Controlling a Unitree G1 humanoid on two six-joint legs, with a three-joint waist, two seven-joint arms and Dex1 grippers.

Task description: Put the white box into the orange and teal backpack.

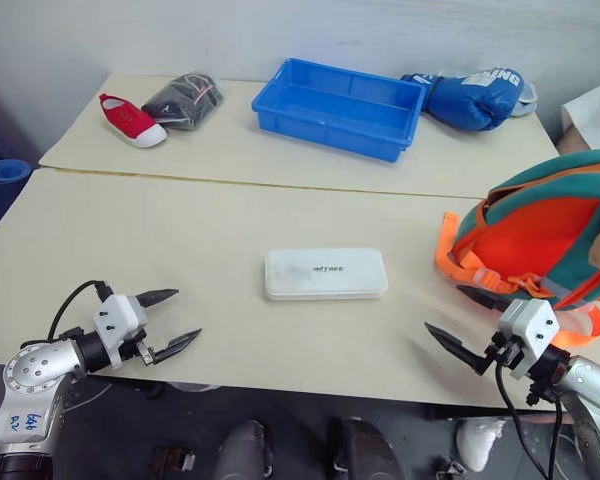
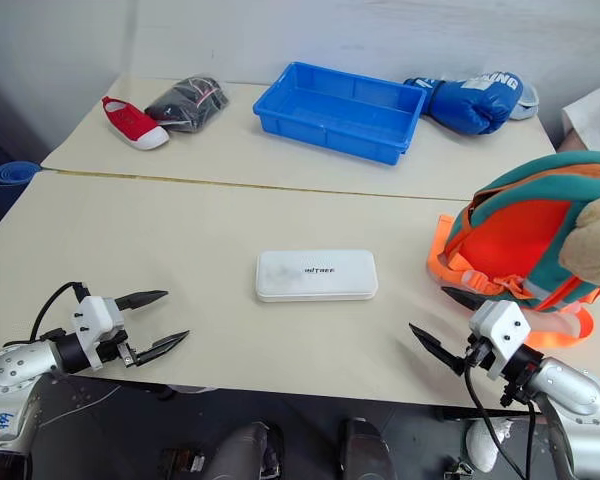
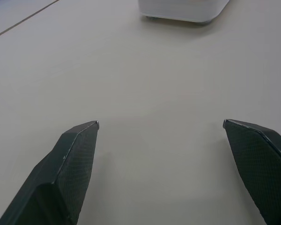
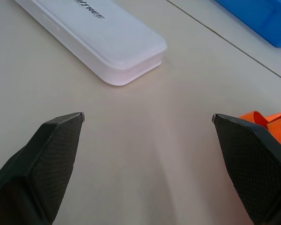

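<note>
the white box [image 1: 326, 274] is seen lying flat on the near table [image 1: 180, 260], roughly midway between the two grippers and a little further from the robot than both. dark lettering is visible on its lid. nothing is touching it.

the left gripper [image 1: 177, 320] is held low over the table's near edge, to the box's left and well apart from it, fingers spread wide and empty. in the left wrist view the box's end is seen beyond the open fingertips [image 3: 79, 140], with bare tabletop between.

the right gripper [image 1: 464, 323] is held likewise at the near edge, to the box's right, fingers spread wide and empty. one finger lies just beside the lower strap of the orange and teal backpack [image 1: 540, 235]; contact cannot be determined. the backpack is placed at the table's right edge, well apart from the box.

on the far table [image 1: 280, 150] are noted a blue tray [image 1: 340, 106], a blue boxing glove [image 1: 472, 98], a red shoe [image 1: 130, 120] and a dark bagged bundle [image 1: 183, 100].
</note>
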